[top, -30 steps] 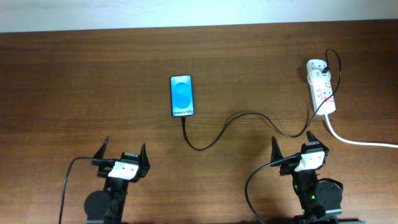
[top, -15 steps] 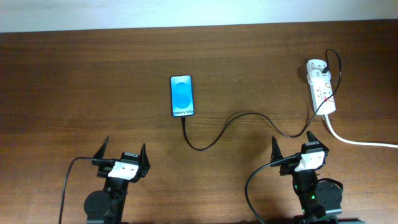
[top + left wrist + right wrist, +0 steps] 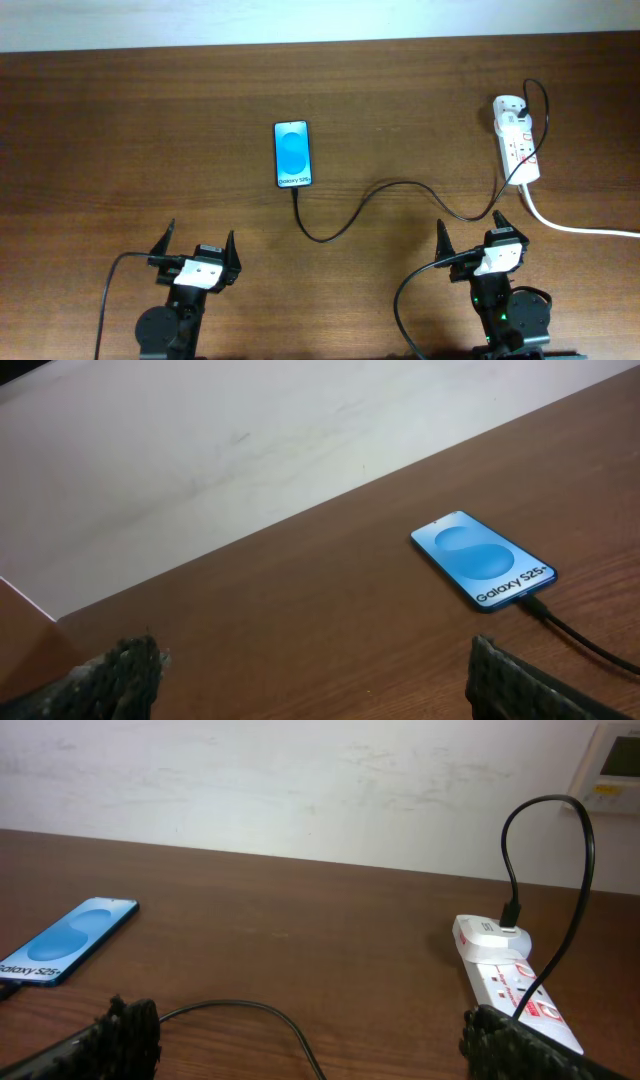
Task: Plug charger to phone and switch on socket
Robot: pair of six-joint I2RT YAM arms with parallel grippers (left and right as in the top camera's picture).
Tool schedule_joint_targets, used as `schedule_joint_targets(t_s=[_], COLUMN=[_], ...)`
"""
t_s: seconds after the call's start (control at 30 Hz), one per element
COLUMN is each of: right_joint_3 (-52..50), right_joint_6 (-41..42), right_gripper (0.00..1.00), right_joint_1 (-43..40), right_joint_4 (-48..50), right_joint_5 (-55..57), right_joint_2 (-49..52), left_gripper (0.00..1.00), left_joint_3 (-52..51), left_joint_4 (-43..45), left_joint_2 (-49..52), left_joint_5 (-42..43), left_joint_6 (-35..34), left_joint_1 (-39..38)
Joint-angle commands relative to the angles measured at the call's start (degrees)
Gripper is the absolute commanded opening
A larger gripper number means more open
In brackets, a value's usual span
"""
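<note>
Overhead | nothing moved | charger (image 3: 400,182) apparently in phone (image 3: 292,153) | left end effector (image 3: 199,240) spread | right end effector (image 3: 472,232) spread

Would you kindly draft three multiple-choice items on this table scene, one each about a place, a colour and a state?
1. In the overhead view, where does the white elongated power strip lie on the brown wooden table?
A. far left
B. centre
C. far right

2. What colour is the screen of the slim black-edged smartphone?
A. red
B. blue
C. green

3. How do the left gripper and right gripper stand?
A. both open, gripping nothing
B. both shut
C. left open, right shut

Answers: C, the strip sits near the table's right edge; B, the screen shows bright blue; A, each gripper's fingers are spread wide with nothing gripped.
</note>
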Motion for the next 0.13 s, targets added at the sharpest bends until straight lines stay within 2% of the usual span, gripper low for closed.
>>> schedule_joint_targets(t_s=[0.0, 0.1], right_joint_3=[-0.42, -0.42], right_joint_6=[0.04, 0.02], right_gripper=[0.98, 0.99], right_joint_1=[0.46, 0.46], right_joint_4=[-0.20, -0.20], right_joint_5=[0.46, 0.46], right_joint_2=[-0.48, -0.48], left_gripper=[0.99, 1.00], left_joint_3=[-0.42, -0.42], left_joint_4=[0.15, 0.15], left_joint_2=[-0.50, -0.50], left_joint_5=[0.83, 0.83], left_joint_6=[0.31, 0.31], left_joint_1=[0.42, 0.42])
